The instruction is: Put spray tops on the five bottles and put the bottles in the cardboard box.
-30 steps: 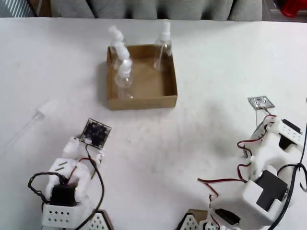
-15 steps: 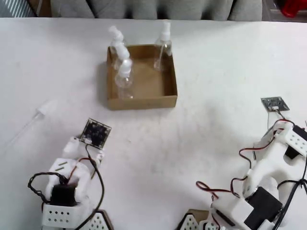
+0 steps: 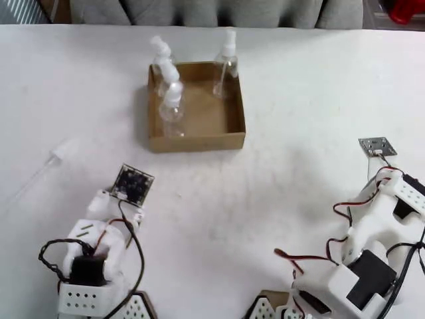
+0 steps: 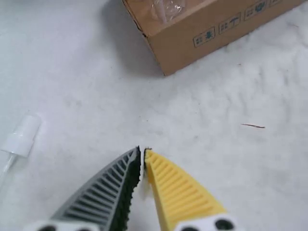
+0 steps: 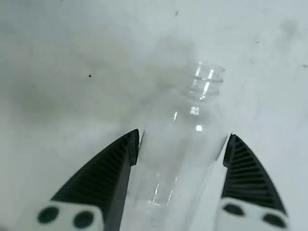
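Observation:
The cardboard box (image 3: 232,129) stands at the table's far middle with four spray-topped bottles (image 3: 171,100) upright inside it. One loose spray top (image 3: 58,154) with its thin tube lies at the left, also seen as the spray top (image 4: 19,139) in the left wrist view. My left gripper (image 4: 143,150) is shut on nothing, low over bare table short of the box (image 4: 216,29). My right gripper (image 5: 183,137) stands open around a clear bottle (image 5: 192,120) with no top. A finger sits close along each side of it, and I cannot tell if they touch.
The left arm (image 3: 89,262) sits at the near left and the right arm (image 3: 372,239) at the near right, close to the table's right side. White table lies between the arms and the box. A red object (image 3: 406,10) shows beyond the far right corner.
The right arm swung out toward the table's right side, then settled back slightly. The left arm, the box and the loose spray top stayed put.

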`<action>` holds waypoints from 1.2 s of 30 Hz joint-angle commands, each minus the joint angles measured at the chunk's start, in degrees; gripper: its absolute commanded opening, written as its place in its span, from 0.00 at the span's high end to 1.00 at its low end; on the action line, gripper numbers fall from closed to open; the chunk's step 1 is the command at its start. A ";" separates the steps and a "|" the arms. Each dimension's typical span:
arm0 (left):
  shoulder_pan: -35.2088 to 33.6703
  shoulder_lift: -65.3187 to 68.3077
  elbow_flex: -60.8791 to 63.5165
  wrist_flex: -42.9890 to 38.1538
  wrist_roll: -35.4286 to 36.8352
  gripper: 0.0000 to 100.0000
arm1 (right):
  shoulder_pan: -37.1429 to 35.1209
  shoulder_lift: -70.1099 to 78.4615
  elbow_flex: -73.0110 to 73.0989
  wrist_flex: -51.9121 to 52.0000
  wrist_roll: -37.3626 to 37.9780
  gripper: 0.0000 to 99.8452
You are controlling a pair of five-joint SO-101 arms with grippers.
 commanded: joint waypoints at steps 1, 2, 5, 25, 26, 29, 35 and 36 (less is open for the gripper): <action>-0.48 -0.31 -0.18 -0.79 -0.44 0.98 | -0.22 -0.84 -2.55 -0.31 -3.78 0.77; -0.48 -0.31 -0.18 -0.79 -0.44 0.98 | -0.22 -0.75 -2.55 -0.31 -3.96 0.77; -0.48 -0.31 -0.18 -0.79 -0.44 0.98 | -0.57 -0.31 -2.55 -0.48 -5.63 0.79; -0.48 -0.31 -0.18 -0.79 -0.44 0.98 | 0.48 -0.92 -5.98 2.15 -1.58 0.98; -0.48 -0.31 -0.18 -0.79 -0.44 0.98 | 0.84 -0.92 -5.98 3.82 0.26 0.98; -0.48 -0.31 -0.18 -0.79 -0.44 0.98 | 2.59 -1.98 -5.89 6.02 4.40 0.98; -0.48 -0.31 -0.18 -0.79 -0.53 0.98 | 4.70 -7.08 -1.05 3.56 5.71 0.97; -0.48 -0.31 -0.18 -0.79 -0.53 0.98 | 4.62 -7.60 0.18 2.15 5.45 0.95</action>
